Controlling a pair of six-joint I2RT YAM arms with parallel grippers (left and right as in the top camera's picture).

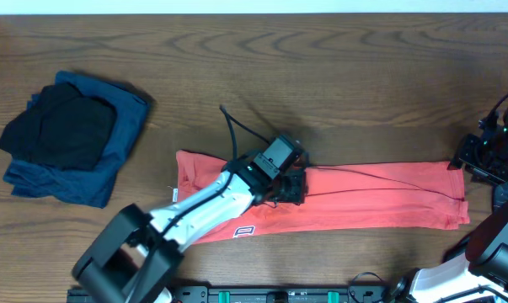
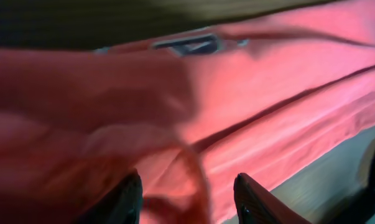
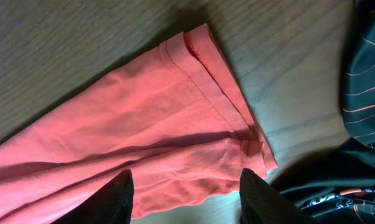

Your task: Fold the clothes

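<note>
Coral-red T-shirt [image 1: 380,198] lies across the middle of the wooden counter [image 1: 338,67], narrowed into a long flat strip, with its hem label [image 1: 244,230] showing on the near edge toward the left end. A pile of dark garments [image 1: 68,139], black on navy, sits well apart at the far left.

The left claw [image 1: 289,187] hangs low over the strip's middle. Its wrist view is blurred but shows the jaws about half open, with a rumple of red cloth rising between them, not pinched. The right claw [image 3: 190,205] hovers over the strip's right end, its jaws likewise half open and empty, near the stitched hem [image 3: 203,81]. A dark striped cloth [image 3: 367,74] lies just past that end.

The shirt looks light, thin and limp. It will likely sag, drag and wrinkle rather than keep its shape, and its layers may slide apart. The best hold is probably a pinch through all layers at an end corner, close to the hem where the cloth is thickest.
</note>
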